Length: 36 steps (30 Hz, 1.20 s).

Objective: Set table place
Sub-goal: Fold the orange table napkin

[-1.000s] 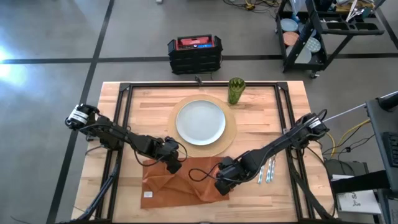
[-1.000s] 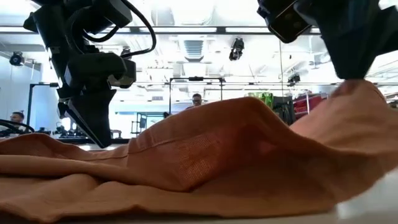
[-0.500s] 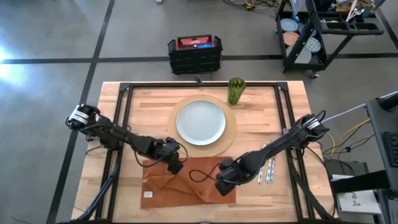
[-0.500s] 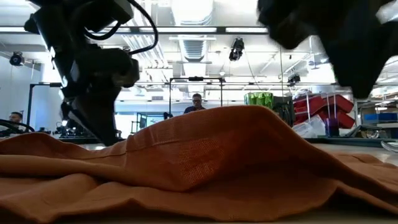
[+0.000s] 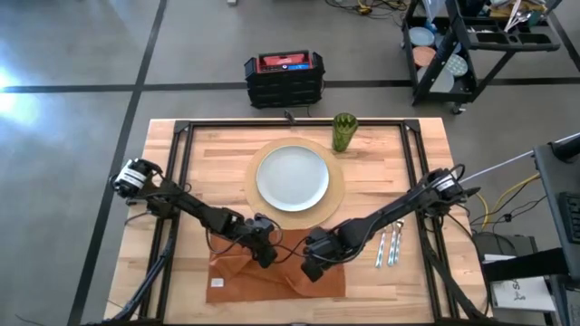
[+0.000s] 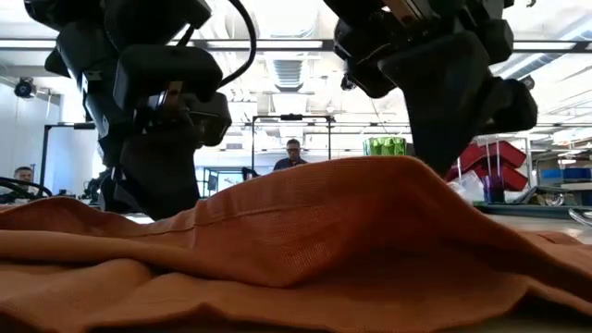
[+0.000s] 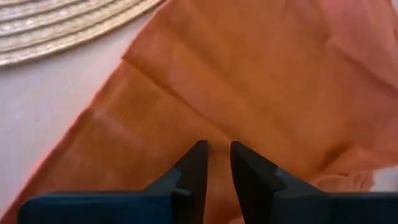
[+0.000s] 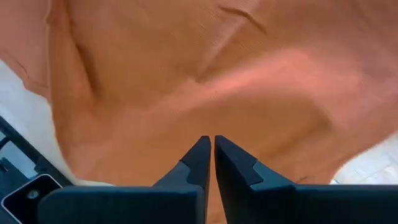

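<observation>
The orange napkin (image 5: pixel 240 281) lies rumpled on the table (image 5: pixel 163 181) near its front edge, with a raised ridge (image 6: pixel 388 171) across its middle. My left gripper (image 5: pixel 265 255) stands low over the napkin's left half (image 7: pixel 249 74), its fingers a narrow gap apart. My right gripper (image 5: pixel 311 267) is shut and points down at the ridge (image 8: pixel 261 68). Behind them the pale plate (image 5: pixel 292 177) sits on the round tan placemat (image 5: pixel 337 195). The green cup (image 5: pixel 343 131) stands at the placemat's far right. The silver cutlery (image 5: pixel 390 246) lies to the right of the napkin. My left gripper points down at the napkin beside a crease (image 7: pixel 168 93); I cannot tell whether its fingertips (image 7: pixel 198 155) touch the cloth. My right gripper's shut fingertips (image 8: pixel 202 149) are close over the napkin, and the ridge hides them in the low view (image 6: pixel 435 139); I cannot tell whether they touch.
Bare wood lies left of the napkin and along the table's far corners. On the floor beyond the far edge stands a black and red crate (image 5: pixel 284 77), and a black cart (image 5: pixel 471 45) stands at the far right. A person (image 6: pixel 293 153) shows far off in the room.
The napkin's right corner, held up by my right gripper a second ago, has dropped and spread out flat toward the table's right. My right gripper has then gone left and down to the napkin's ridge. My left gripper has moved right and toward the near edge, onto the napkin.
</observation>
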Motion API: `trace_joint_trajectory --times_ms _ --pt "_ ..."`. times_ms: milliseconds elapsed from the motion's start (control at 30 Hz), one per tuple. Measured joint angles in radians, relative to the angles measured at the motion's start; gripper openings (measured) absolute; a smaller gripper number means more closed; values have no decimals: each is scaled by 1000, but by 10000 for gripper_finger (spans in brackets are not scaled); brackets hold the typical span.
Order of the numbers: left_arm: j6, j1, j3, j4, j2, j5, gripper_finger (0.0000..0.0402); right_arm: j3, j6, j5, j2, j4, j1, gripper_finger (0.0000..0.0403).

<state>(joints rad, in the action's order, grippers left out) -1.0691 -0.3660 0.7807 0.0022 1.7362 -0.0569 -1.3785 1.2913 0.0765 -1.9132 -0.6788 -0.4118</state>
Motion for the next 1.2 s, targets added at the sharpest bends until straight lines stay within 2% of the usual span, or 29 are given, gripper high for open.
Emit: trace_joint_trajectory --times_ms 133,367,533,800,867,1033,1200 --pt "-23 0 -1 2 42 5 59 0 -35 1 -16 41 6 2" --pt "-28 2 -2 9 36 5 59 0 -62 29 -67 134 30 0" --pt "-29 2 -2 6 31 -1 59 1 -60 37 -67 35 6 0" --pt "-40 2 -4 6 32 -4 59 -1 -32 31 -28 -258 -49 0" --pt "-40 2 -4 6 32 -4 59 -1 -29 31 -22 -228 -51 0" --pt "-40 2 -4 6 32 -5 59 -9 2 37 -11 -22 -59 0" --pt "-37 2 -5 7 31 -7 59 -8 35 53 -23 21 -81 0"
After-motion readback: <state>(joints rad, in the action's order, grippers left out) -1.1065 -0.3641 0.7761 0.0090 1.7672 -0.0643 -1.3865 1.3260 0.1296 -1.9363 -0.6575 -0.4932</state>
